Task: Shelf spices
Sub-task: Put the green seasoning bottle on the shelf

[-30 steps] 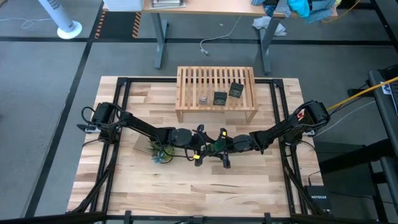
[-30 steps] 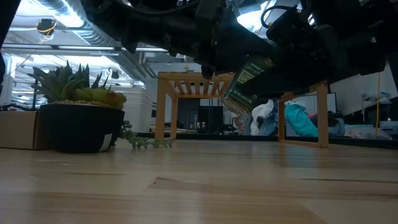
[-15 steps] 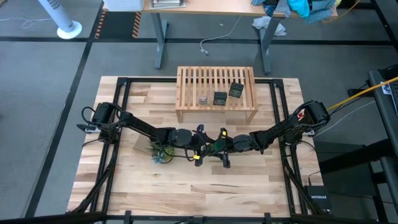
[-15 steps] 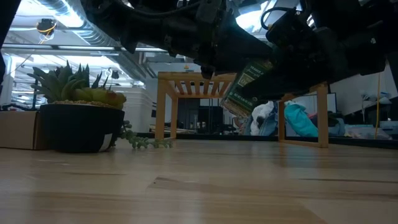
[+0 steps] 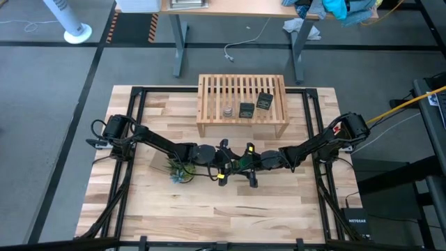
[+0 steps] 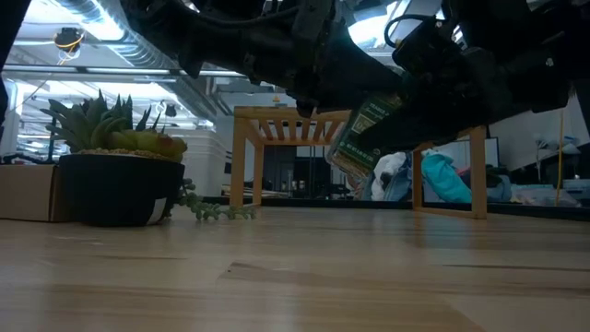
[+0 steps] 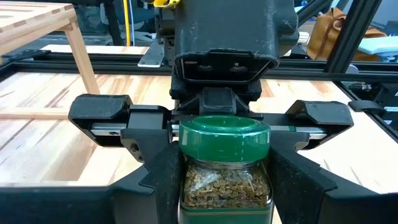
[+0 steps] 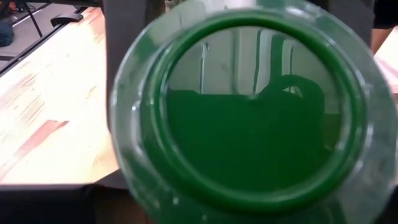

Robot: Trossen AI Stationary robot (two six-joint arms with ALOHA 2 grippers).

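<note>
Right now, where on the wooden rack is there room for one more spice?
The shelf is bare along its left end, beside the tiny round jar, and along its far edge. It is crowded at the front right, where that jar and two dark tins sit. The green-capped jar hangs between both grippers in front of the shelf.

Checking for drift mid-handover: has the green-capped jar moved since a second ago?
Barely. In the low view the green-capped jar sits tilted in front of the shelf's top rail as before, edging slightly downward, held between the left gripper and right gripper.
</note>
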